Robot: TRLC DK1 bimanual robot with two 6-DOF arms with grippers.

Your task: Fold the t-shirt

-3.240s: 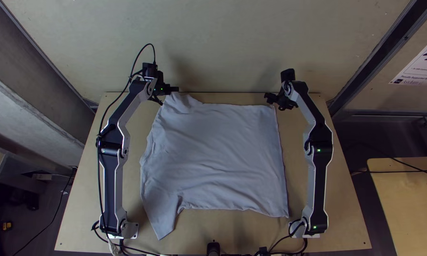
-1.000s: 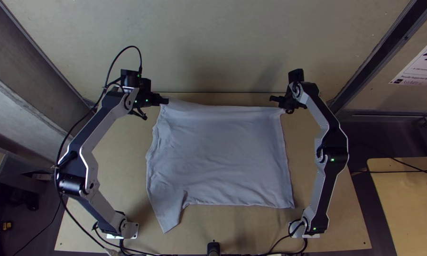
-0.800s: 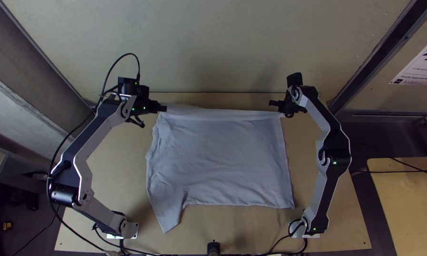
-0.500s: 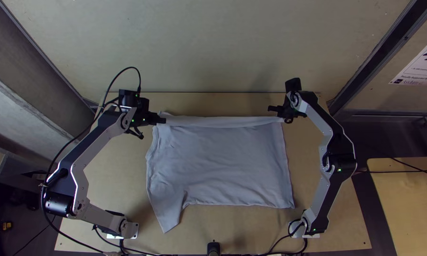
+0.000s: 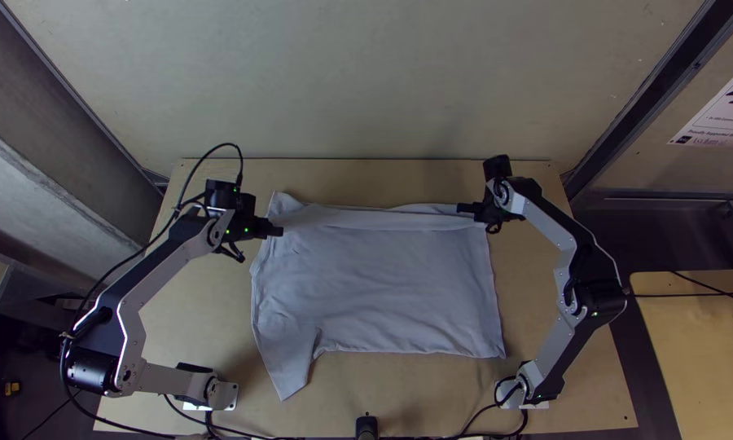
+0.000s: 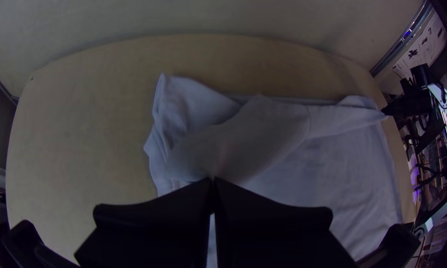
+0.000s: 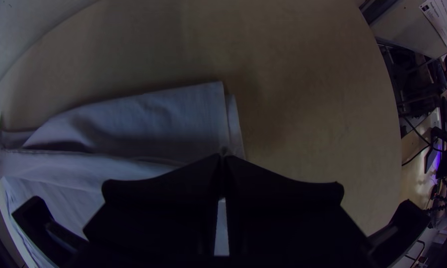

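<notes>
First fold in hand: shirt [image 5: 383,285] held at both ends of its turned part

Table [image 5: 432,399]: light wood, spanning the middle of the frame. Left arm [image 5: 159,269] down the left side, right arm [image 5: 550,224] down the right; both bent inward at their upper ends.

Shirt lies mid-frame between the arms, mostly spread, its lower hem toward the right of the frame. One sleeve [image 5: 289,371] sticks out at lower left. Along the top, a long narrow band [image 5: 366,218] of cloth is drawn across from arm to arm, upper part partly turned down over the body. Small loose flap [image 5: 281,204] at upper left, beyond the band.

Left gripper [image 5: 280,231], left of frame centre: pinched narrow, cloth caught at the tips. Right gripper [image 5: 460,208], upper right of centre: likewise closed down on the band's other end.

Reading: one sleeve side being doubled toward the other, early stage; most of the folding remains. Next move calls for both ends lowered together toward the bottom of the frame, evenly, then laid flat and released. Risk: left end sits lower in the frame than right, so the fold may come out skewed. Sleeve will probably want tucking in later.
</notes>
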